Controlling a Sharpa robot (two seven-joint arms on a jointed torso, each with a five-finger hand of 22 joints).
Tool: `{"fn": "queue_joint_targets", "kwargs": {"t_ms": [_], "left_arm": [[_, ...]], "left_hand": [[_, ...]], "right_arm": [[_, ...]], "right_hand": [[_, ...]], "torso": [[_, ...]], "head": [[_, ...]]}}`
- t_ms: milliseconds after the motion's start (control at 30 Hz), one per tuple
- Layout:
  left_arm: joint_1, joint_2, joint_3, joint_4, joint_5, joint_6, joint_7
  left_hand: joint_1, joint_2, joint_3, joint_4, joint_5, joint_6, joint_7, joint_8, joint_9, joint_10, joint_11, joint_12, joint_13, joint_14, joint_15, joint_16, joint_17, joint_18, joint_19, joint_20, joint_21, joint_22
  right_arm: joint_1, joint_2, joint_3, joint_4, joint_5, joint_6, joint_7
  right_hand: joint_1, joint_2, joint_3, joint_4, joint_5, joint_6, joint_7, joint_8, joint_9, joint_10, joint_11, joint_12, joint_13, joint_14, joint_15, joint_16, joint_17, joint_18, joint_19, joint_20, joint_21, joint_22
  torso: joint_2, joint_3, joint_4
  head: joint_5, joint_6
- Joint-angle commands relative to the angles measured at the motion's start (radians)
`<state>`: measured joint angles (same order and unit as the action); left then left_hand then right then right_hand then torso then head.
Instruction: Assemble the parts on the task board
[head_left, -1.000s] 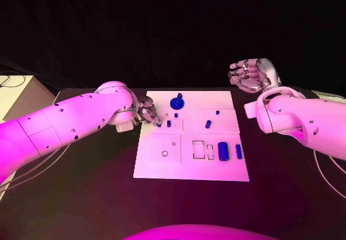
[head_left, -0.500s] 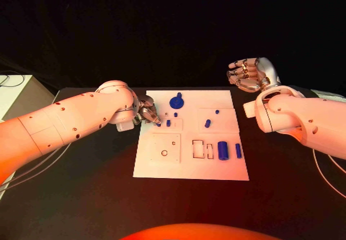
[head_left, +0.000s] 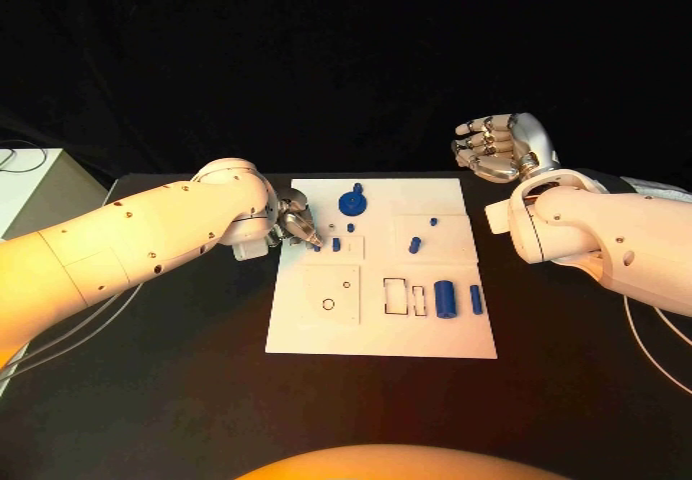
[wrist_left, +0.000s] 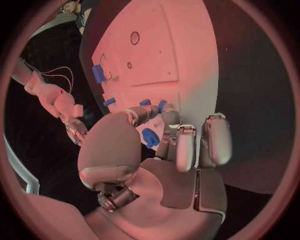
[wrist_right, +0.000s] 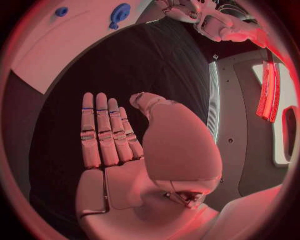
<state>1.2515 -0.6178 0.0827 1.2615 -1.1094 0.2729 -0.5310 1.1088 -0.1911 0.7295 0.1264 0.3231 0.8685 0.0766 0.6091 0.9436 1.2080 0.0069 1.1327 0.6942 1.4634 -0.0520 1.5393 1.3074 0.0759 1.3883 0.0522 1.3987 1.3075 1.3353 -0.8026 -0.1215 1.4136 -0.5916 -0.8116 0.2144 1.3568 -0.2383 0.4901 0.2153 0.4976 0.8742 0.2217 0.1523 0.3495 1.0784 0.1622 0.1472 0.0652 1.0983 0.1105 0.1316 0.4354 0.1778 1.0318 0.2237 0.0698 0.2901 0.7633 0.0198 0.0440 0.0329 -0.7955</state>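
1. Lying flat in the middle of the black surface (head_left: 173, 400), the white task board (head_left: 433, 345) carried the blue parts: a round part with a stem (head_left: 353, 204) near its far edge, small pegs (head_left: 415, 246) around its middle, and a thick cylinder (head_left: 446, 300) beside the slotted recesses.
2. At the board's left edge the left hand (head_left: 296, 228) was seen with its fingertips drawn together over a small peg (head_left: 336, 244); whether that peg was actually pinched could not be told.
3. The right hand (head_left: 498, 148) was held raised beyond the board's far right corner, fingers straight and side by side, with nothing in it.
4. A slip was judged the main risk: a peg that small could be knocked over, or the light board nudged, by crowded fingertips.
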Motion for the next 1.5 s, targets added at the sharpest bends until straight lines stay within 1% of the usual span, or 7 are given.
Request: {"fn": "queue_joint_targets", "kwargs": {"t_ms": [33,400,600,733,900,1133,1500], "left_arm": [[-0.018,0.007,-0.015,-0.005,-0.009,0.06,-0.004],[-0.018,0.005,-0.017,-0.007,-0.05,0.087,-0.006],[-0.019,0.002,-0.017,-0.004,-0.059,0.066,-0.006],[-0.022,-0.003,-0.014,0.002,-0.06,0.049,-0.005],[-0.025,-0.008,-0.012,0.008,-0.053,0.039,-0.003],[-0.026,-0.015,-0.011,0.014,-0.039,0.038,-0.001],[-0.027,-0.022,-0.01,0.02,-0.038,0.041,0.0]], "left_hand": [[-0.009,0.001,0.119,-0.132,-0.002,-0.013,-0.004,-0.011,-0.007,-0.01,-0.01,-0.004,-0.001,0.087,-0.008,0.0,0.202,-0.006,-0.006,-0.003,-0.005,0.0],[-0.029,-0.016,-0.032,-0.078,-0.021,0.011,-0.009,-0.036,-0.065,-0.015,-0.012,0.007,0.005,0.085,-0.01,-0.002,0.199,-0.006,-0.006,-0.007,-0.012,-0.004],[-0.014,-0.007,-0.073,-0.066,-0.042,0.018,-0.011,-0.038,-0.079,-0.015,-0.014,0.009,0.008,0.086,-0.011,-0.001,0.2,-0.006,-0.004,-0.008,-0.013,-0.004],[0.015,0.013,-0.116,-0.053,-0.143,0.022,-0.012,-0.039,-0.096,-0.013,-0.015,0.01,0.011,0.087,-0.013,0.001,0.203,-0.006,-0.002,-0.01,-0.014,-0.004],[0.01,0.004,-0.165,-0.019,-0.264,0.024,-0.007,-0.039,-0.113,-0.014,-0.011,0.011,0.011,0.087,-0.009,0.0,0.203,-0.006,-0.001,-0.008,-0.015,-0.003],[-0.037,-0.027,-0.29,0.086,-0.27,0.015,0.0,-0.03,-0.122,-0.02,-0.003,0.013,0.008,0.084,-0.003,-0.003,0.197,-0.005,-0.003,-0.003,-0.019,-0.006],[-0.011,-0.024,-0.344,0.137,-0.27,0.01,-0.002,-0.021,-0.125,-0.026,-0.004,0.012,0.004,0.083,-0.003,-0.004,0.195,-0.005,-0.004,-0.003,-0.021,-0.007]], "right_arm": [[0.0,-0.001,0.0,0.003,-0.01,0.013,0.002],[0.0,-0.001,0.0,0.003,-0.01,0.013,0.003],[-0.001,-0.001,0.0,0.002,-0.01,0.014,0.003],[-0.002,-0.002,0.0,0.002,-0.01,0.014,0.003],[-0.003,-0.002,0.0,0.003,-0.01,0.015,0.003],[-0.005,-0.004,0.0,0.004,-0.01,0.014,0.003],[-0.006,-0.006,0.0,0.004,-0.01,0.013,0.003]], "right_hand": [[-0.01,-0.001,0.001,-0.005,0.004,-0.006,0.014,-0.005,-0.001,-0.001,0.005,-0.004,-0.001,0.001,0.005,-0.006,-0.001,0.005,-0.005,-0.002,-0.007,-0.001],[-0.012,-0.001,0.0,-0.004,0.004,-0.007,0.015,-0.007,-0.001,-0.002,0.006,-0.005,-0.001,0.0,0.005,-0.008,-0.003,0.005,-0.007,-0.001,-0.007,-0.005],[-0.011,-0.001,-0.001,-0.004,0.004,-0.007,0.015,-0.007,-0.001,-0.002,0.006,-0.005,-0.001,0.0,0.005,-0.009,-0.003,0.005,-0.007,-0.001,-0.007,-0.005],[-0.011,-0.001,-0.001,-0.004,0.004,-0.007,0.015,-0.007,-0.001,-0.002,0.006,-0.005,-0.001,0.0,0.005,-0.009,-0.003,0.005,-0.007,-0.001,-0.007,-0.005],[-0.011,-0.001,-0.001,-0.004,0.004,-0.007,0.015,-0.007,-0.001,-0.002,0.006,-0.005,-0.001,0.0,0.005,-0.009,-0.003,0.005,-0.007,-0.001,-0.007,-0.005],[-0.011,0.0,0.0,-0.005,0.004,-0.008,0.015,-0.008,-0.002,-0.003,0.006,-0.006,-0.001,0.0,0.006,-0.01,-0.004,0.005,-0.007,-0.001,-0.007,-0.007],[-0.01,0.0,0.0,-0.006,0.005,-0.009,0.015,-0.009,-0.002,-0.004,0.007,-0.007,-0.002,-0.001,0.006,-0.011,-0.006,0.005,-0.008,0.0,-0.007,-0.01]], "torso": [[-0.001,-0.0004,0.0005],[-0.001,-0.0009,-0.0003],[0.0,-0.0016,-0.0004],[0.0,-0.0015,-0.0003],[-0.001,-0.0016,-0.0002],[-0.001,-0.0013,-0.0003],[-0.001,-0.0009,0.0008]], "head": [[-0.001,-0.002],[-0.002,-0.001],[-0.004,0.002],[-0.004,0.002],[-0.005,0.003],[-0.005,0.004],[-0.007,0.006]]}}
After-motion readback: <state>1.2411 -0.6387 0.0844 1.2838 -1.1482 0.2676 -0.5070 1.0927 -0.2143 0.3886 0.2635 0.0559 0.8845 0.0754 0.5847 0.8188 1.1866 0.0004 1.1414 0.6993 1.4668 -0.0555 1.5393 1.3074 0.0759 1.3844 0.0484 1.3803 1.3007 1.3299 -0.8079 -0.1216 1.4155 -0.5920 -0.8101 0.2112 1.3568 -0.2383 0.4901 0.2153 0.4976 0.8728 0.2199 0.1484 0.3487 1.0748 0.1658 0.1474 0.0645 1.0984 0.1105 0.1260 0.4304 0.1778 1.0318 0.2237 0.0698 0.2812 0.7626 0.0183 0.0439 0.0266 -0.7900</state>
